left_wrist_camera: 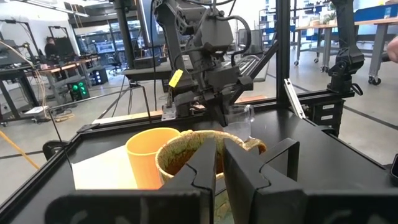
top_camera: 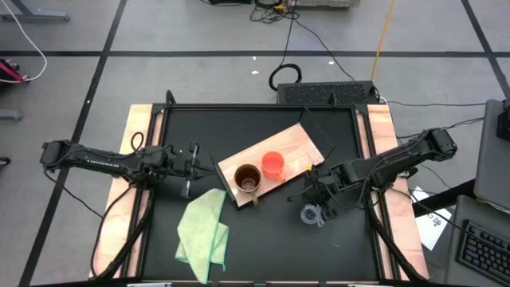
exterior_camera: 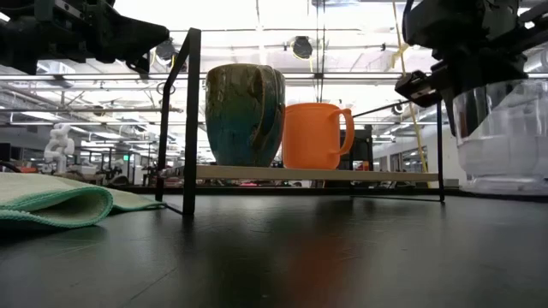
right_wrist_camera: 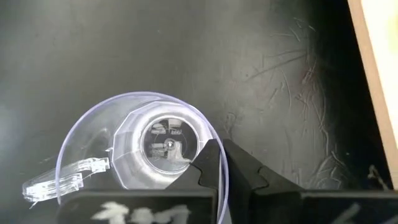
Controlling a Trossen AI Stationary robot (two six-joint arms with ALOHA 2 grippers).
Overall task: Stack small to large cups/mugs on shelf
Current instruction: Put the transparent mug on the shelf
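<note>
Your right tool [top_camera: 316, 209] gripped the glass [right_wrist_camera: 140, 149] by its rim; lift it straight, keeping clear of the mugs [top_camera: 260, 172] beside it.

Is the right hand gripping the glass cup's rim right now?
Touching. In the right wrist view, the right hand has its fingers closed over the rim of the clear glass cup, one on each side of the wall.
</note>
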